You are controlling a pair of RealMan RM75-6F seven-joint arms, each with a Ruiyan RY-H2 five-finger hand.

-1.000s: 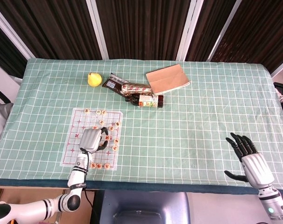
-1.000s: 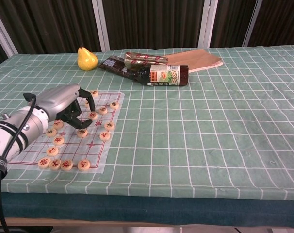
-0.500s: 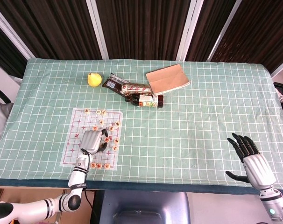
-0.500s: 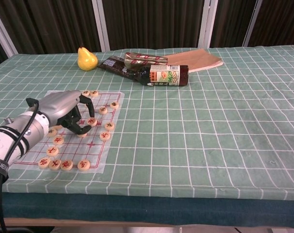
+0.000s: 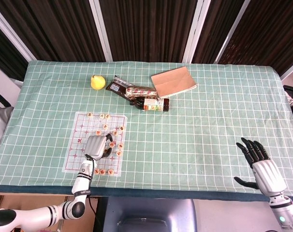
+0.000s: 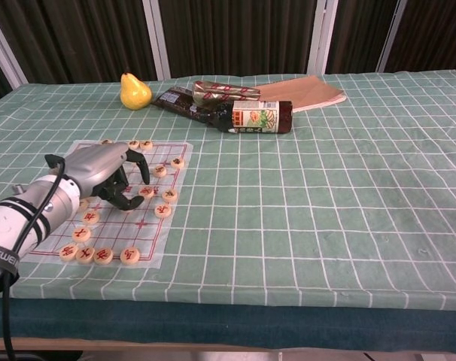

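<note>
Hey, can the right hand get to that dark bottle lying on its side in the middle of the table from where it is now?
Probably yes: the right hand is open at the near edge, and only bare checked tablecloth lies between it and the bottle. It looks a long stretch, though.

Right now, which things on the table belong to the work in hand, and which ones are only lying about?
In use:
left robot hand
chess pieces
chess board sheet

Lying about:
yellow pear
dark bottle on its side
snack packets
brown envelope
right robot hand, at the table's edge

Chess pieces (image 6: 127,198) under the left robot hand (image 6: 100,169) hidden; piece markings too small.
</note>
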